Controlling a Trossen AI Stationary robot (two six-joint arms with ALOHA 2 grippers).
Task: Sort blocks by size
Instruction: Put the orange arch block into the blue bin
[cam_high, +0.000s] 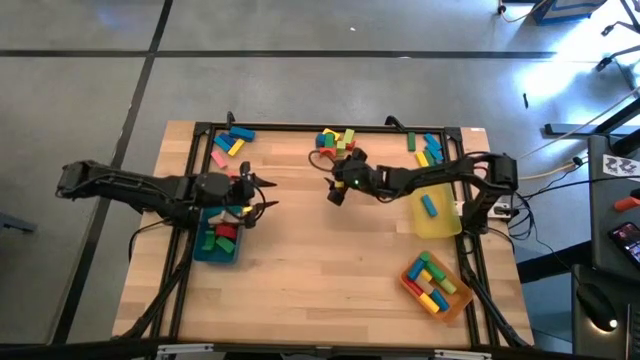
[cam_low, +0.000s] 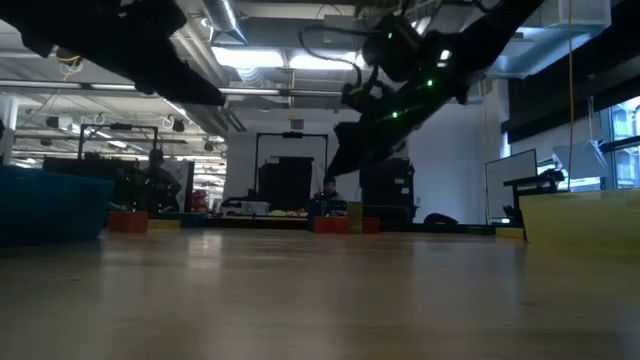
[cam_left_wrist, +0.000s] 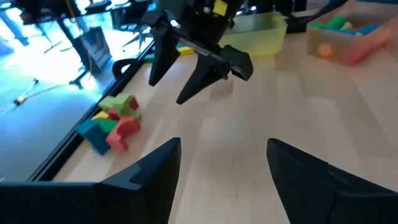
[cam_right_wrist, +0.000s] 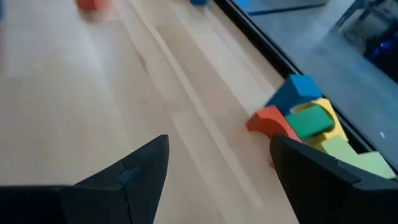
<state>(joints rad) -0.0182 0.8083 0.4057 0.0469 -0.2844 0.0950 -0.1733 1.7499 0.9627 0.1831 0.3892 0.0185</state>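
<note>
The right gripper (cam_right_wrist: 217, 180) hangs close over bare wood, fingers spread and empty. The block pile (cam_high: 337, 141) lies at the table's far edge, just beyond and slightly aside of it, a red arch (cam_right_wrist: 272, 121) nearest. The left gripper (cam_high: 262, 193), also spread and empty, hovers above bare wood beside the teal tray (cam_high: 205, 251), farther from that pile.

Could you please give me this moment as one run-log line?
left gripper: open, empty, over bare wood beside teal tray | right gripper: open, empty, beside middle block pile | yellow tray: one blue block
</note>
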